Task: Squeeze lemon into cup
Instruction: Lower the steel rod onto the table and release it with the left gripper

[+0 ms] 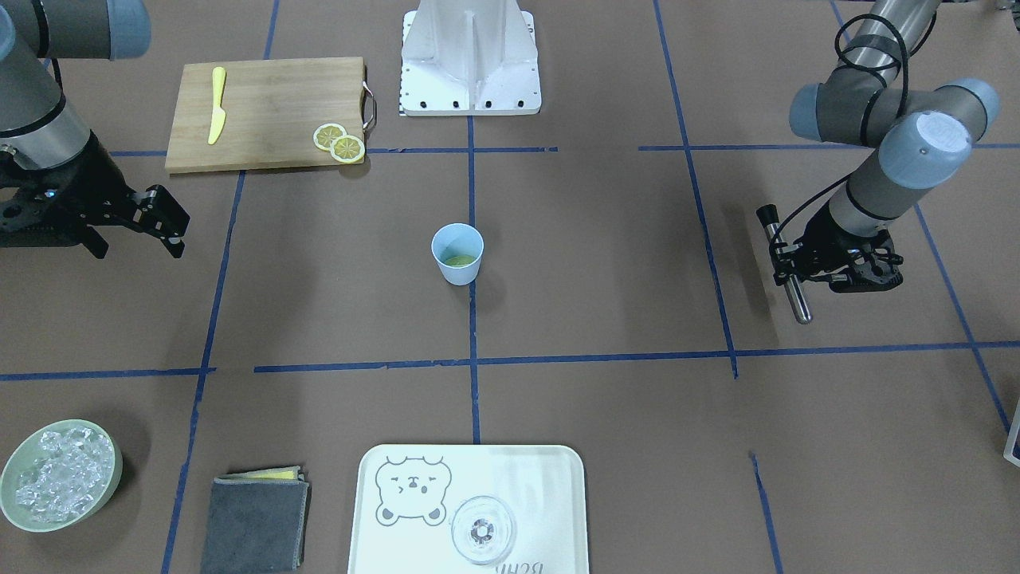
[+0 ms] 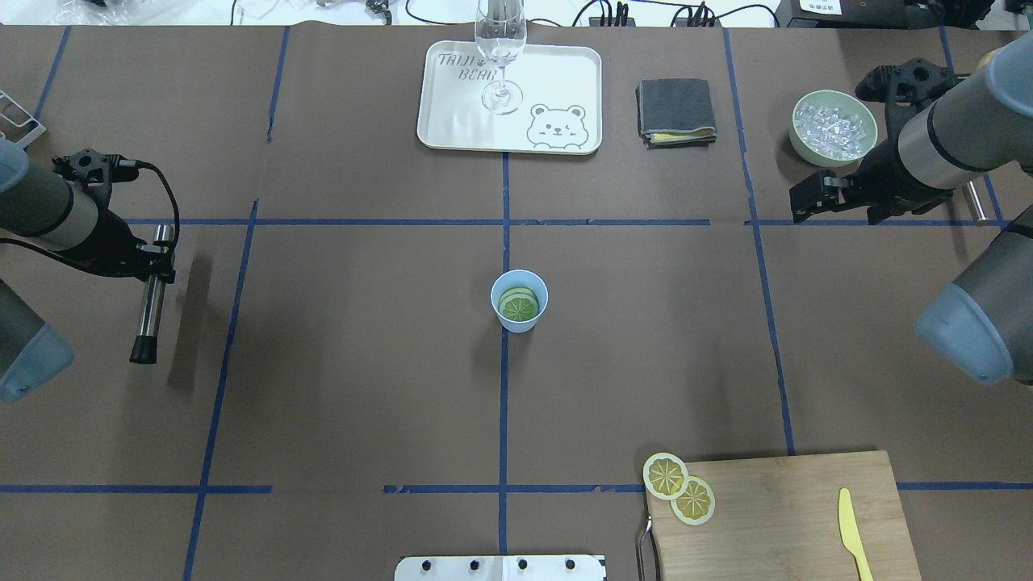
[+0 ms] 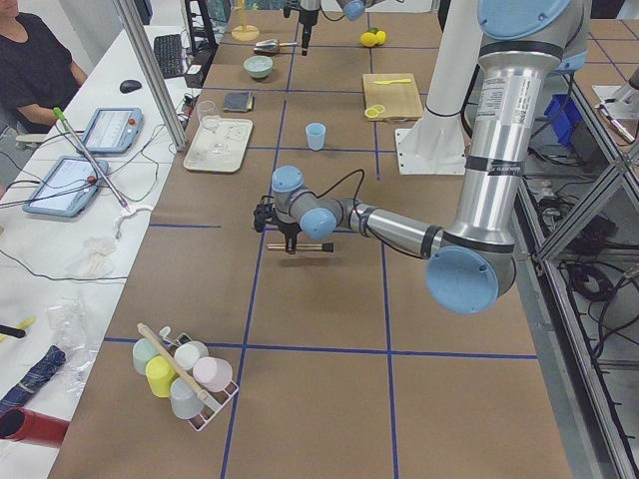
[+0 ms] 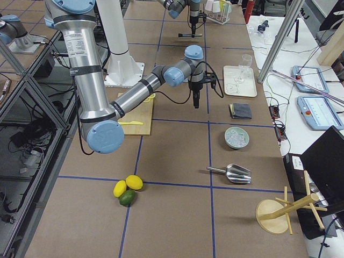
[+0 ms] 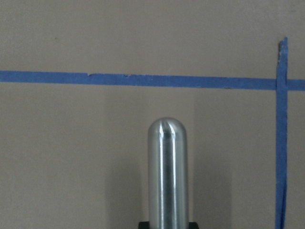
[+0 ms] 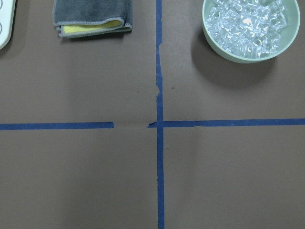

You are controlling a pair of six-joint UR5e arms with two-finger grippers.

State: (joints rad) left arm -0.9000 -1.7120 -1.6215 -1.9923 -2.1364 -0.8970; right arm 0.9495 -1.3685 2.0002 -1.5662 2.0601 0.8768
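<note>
Across the brown counter (image 2: 363, 363), cutting board (image 2: 791, 516) on the right arm's side, nothing is in contact. Left end effector (image 2: 157, 262), out at the edge, is clamped on a steel muddler (image 2: 148, 307) held level above the surface; right end effector (image 1: 177, 233) hangs spread and empty. Dead centre stands the cup (image 1: 460, 275), well apart from both, a lemon (image 2: 518, 307) slice lying inside; two spare slices (image 2: 665, 475) sit on the board's corner. Putting down looks next: lower that muddler to the counter, let go.
</note>
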